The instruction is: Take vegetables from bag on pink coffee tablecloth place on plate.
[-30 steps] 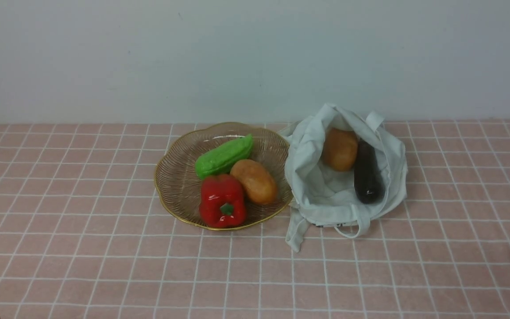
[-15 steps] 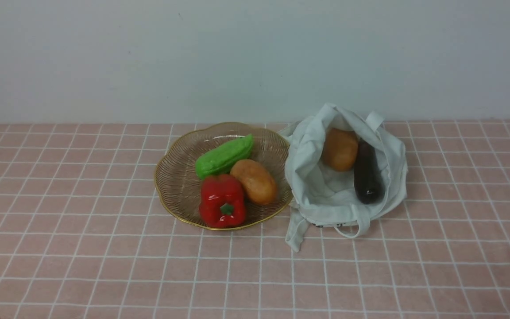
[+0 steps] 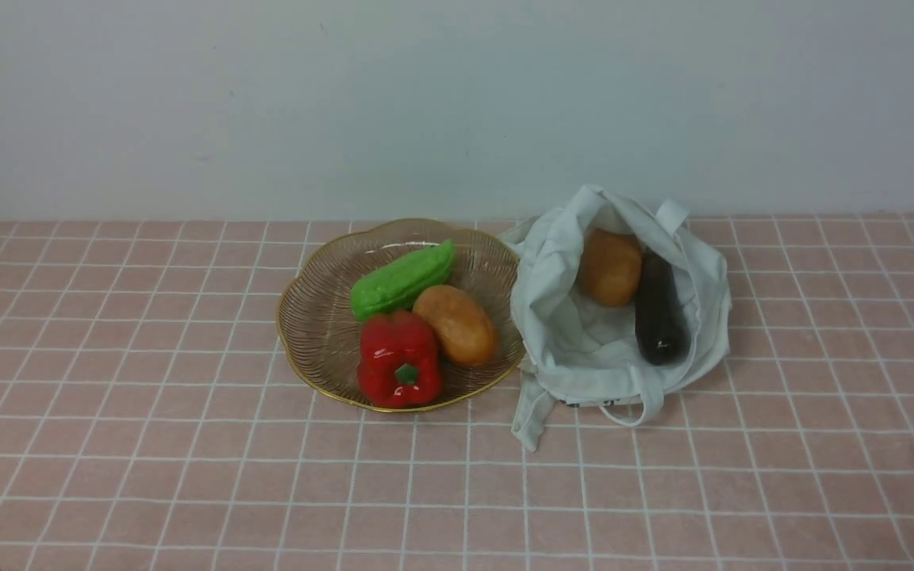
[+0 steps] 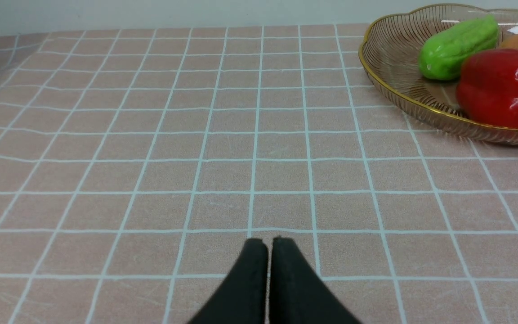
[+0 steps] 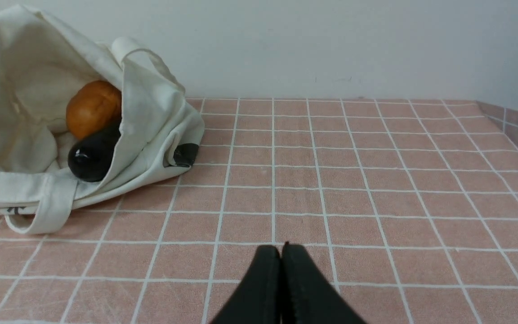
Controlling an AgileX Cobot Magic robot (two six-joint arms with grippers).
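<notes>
Plain pale grey-white wall (image 3: 425,103) behind, even light.

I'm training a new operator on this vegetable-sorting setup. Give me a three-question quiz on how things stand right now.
1. How many vegetables lie in the plate?
2. True or false: the bag is empty.
3. Which best describes the two hands?
A. both open
B. both shut, holding nothing
C. the right one shut on the eggplant

Key
1. Three: the green gourd, the red pepper and a potato.
2. False: a second potato and the eggplant lie in it.
3. B: the left hand and the right hand both hang over bare tablecloth, fingers together.
</notes>
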